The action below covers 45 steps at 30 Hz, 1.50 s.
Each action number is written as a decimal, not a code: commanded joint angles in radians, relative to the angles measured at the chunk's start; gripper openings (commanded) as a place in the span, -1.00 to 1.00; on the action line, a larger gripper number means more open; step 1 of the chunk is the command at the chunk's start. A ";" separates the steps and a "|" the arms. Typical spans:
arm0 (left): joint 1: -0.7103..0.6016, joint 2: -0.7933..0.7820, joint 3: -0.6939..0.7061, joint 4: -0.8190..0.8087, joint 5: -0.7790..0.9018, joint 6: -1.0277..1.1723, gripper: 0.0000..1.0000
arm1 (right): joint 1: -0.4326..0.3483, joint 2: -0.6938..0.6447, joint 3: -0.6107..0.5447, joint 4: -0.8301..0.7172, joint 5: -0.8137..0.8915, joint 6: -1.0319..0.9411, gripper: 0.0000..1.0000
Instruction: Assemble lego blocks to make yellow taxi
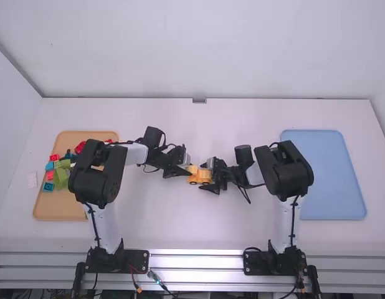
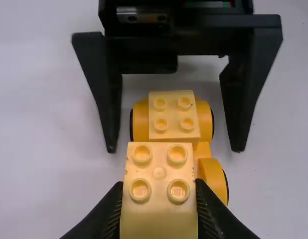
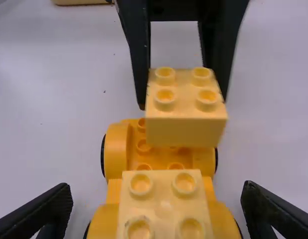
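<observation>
Left wrist view shows yellow block (image 2: 160,211) clamped in left tool (image 1: 189,168).

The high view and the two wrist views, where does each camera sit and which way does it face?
High view: fixed above and behind the arms, facing forward and down on the table; shows the left arm and right arm.
Left wrist view: on the left wrist, looking past the left gripper toward the right gripper.
Right wrist view: on the right wrist, looking past its own gripper toward the left one.
Both wrist views share the held yellow block and wheeled base.
</observation>
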 commanded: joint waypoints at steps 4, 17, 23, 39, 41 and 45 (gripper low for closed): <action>-0.010 -0.029 -0.042 0.032 -0.004 -0.066 -0.51 | 0.007 0.019 0.013 0.000 0.034 0.003 0.37; -0.040 -0.029 -0.069 0.068 -0.006 -0.072 -0.46 | 0.007 0.019 0.013 -0.005 0.034 0.002 0.23; -0.038 -0.029 -0.073 0.061 -0.042 -0.075 -0.35 | 0.007 0.019 0.013 -0.005 0.034 0.002 0.24; -0.031 -0.057 -0.055 0.108 -0.034 -0.119 0.74 | 0.007 0.019 0.013 -0.023 0.034 -0.002 0.29; -0.027 -0.073 -0.043 0.108 -0.033 -0.116 0.76 | 0.003 0.019 0.013 -0.026 0.034 -0.002 0.30; -0.016 -0.118 -0.018 0.069 -0.035 -0.120 0.77 | -0.002 0.019 0.013 -0.026 0.034 -0.002 0.30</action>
